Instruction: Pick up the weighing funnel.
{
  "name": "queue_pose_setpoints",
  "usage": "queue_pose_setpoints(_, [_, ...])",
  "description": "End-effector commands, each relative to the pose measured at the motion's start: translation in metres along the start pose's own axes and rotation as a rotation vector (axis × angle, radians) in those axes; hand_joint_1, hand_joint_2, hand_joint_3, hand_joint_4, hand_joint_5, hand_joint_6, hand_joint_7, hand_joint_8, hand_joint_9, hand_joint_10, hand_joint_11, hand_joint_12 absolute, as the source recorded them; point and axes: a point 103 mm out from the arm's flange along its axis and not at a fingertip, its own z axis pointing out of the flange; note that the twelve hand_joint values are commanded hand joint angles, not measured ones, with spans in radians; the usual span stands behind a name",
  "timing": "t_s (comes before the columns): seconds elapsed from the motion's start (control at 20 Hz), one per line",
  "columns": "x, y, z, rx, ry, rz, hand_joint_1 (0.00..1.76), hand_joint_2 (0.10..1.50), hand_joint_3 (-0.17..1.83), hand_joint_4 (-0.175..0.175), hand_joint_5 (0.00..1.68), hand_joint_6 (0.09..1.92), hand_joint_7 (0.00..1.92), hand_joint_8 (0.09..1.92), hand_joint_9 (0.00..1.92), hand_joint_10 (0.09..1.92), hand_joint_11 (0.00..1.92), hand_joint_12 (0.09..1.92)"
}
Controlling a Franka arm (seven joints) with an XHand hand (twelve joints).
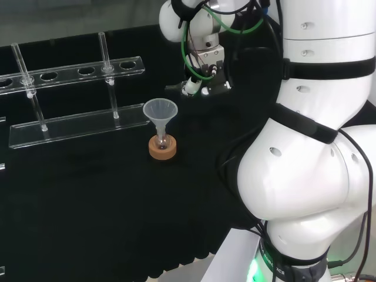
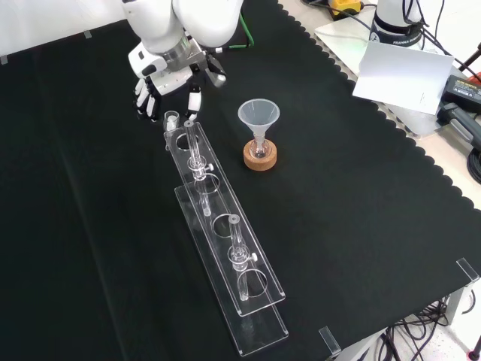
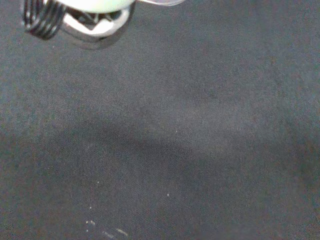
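Above the clear rack [image 2: 219,204]'s far end in the front view, the hand [image 2: 155,90] (grasp impossible to tell).

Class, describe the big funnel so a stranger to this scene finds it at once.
In the front view, find the long clear rack on the black cloth. Right of its far end sits a cork ring, and the funnel stands above it, mouth up. It alone is cone-shaped; the rack carries thin upright pieces.

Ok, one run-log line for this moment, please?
hand: over cloth, beside rack end | grasp: unclear | funnel: upright in flask, untouched
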Motion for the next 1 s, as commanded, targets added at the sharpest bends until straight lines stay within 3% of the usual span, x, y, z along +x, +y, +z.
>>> queue_pose_setpoints(0.05, [-0.008, -0.014, -0.009, -0.033, 0.049, 0.026, 1.11, 0.68, 0.66, 0.175, 1.23, 0.76, 0.57, 0.65, 0.82, 0.43, 0.64, 1.13])
queue_pose_setpoints(1.0, [-0.016, -0.067, -0.045, -0.13, 0.123, 0.082, 1.12, 0.67, 0.66, 0.175, 1.23, 0.74, 0.58, 0.65, 0.84, 0.43, 0.66, 1.13])
